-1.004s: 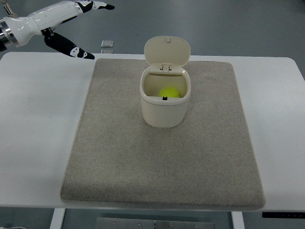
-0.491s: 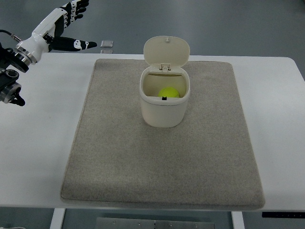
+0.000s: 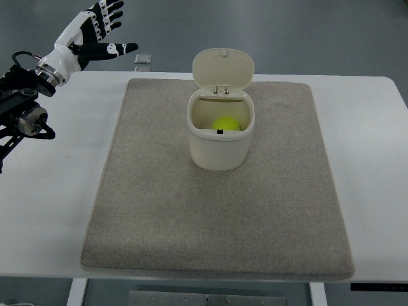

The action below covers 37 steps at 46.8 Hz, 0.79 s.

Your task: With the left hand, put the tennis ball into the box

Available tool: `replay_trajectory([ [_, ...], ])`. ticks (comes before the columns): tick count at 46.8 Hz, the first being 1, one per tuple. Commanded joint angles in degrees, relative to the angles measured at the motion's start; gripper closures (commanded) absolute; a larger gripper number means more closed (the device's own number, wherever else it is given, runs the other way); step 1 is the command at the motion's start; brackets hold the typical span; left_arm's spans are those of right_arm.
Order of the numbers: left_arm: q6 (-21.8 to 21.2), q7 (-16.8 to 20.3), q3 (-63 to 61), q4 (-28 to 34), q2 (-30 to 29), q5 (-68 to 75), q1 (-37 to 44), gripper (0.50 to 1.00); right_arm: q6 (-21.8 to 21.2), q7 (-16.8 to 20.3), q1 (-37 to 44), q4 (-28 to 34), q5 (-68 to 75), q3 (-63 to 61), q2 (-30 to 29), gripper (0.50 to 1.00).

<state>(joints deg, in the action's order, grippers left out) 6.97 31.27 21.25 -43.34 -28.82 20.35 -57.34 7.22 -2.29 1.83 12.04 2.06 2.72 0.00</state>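
The left hand hangs in the air past the far left corner of the desk, its white and black fingers spread wide and its thumb pointing toward the right; it holds nothing. Its arm comes in from the left edge of the picture, with dark joints and cables showing over the left part of the desk.

The white desk fills most of the view, with grey floor beyond its far edge. On it lies a large grey-beige mat, rectangular with rounded corners, covering the middle of the desk and leaving bare white strips to either side.

On the far half of the mat stands a cream box with rounded sides, upright and open at the top. Its hinged lid is flipped back and stands up behind the opening, attached at the rear rim.

Inside the box lies the yellow-green tennis ball, seen through the opening and resting low against the near inner wall. A small dark latch shows on the front rim, just in front of the ball.

Beyond the desk's far edge, near the hand's thumb, sits a small grey square object on the floor; what it is cannot be told.
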Motion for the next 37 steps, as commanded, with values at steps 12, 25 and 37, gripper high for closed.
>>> replay_trajectory([
  [12,5.8,-9.6,0.3,1.2,1.0,-10.6,-3.1,0.508,0.0,0.0,0.0,0.0,0.0,0.0,0.0,0.599],
  [25,16.9,-17.1,0.5,1.4,0.3,-18.8,-2.7,0.508,0.0,0.0,0.0,0.0,0.0,0.0,0.0,0.599],
  [37,22.5,-18.5,0.6,1.4,-1.1,-30.2,1.7,0.508,0.0,0.0,0.0,0.0,0.0,0.0,0.0,0.599],
])
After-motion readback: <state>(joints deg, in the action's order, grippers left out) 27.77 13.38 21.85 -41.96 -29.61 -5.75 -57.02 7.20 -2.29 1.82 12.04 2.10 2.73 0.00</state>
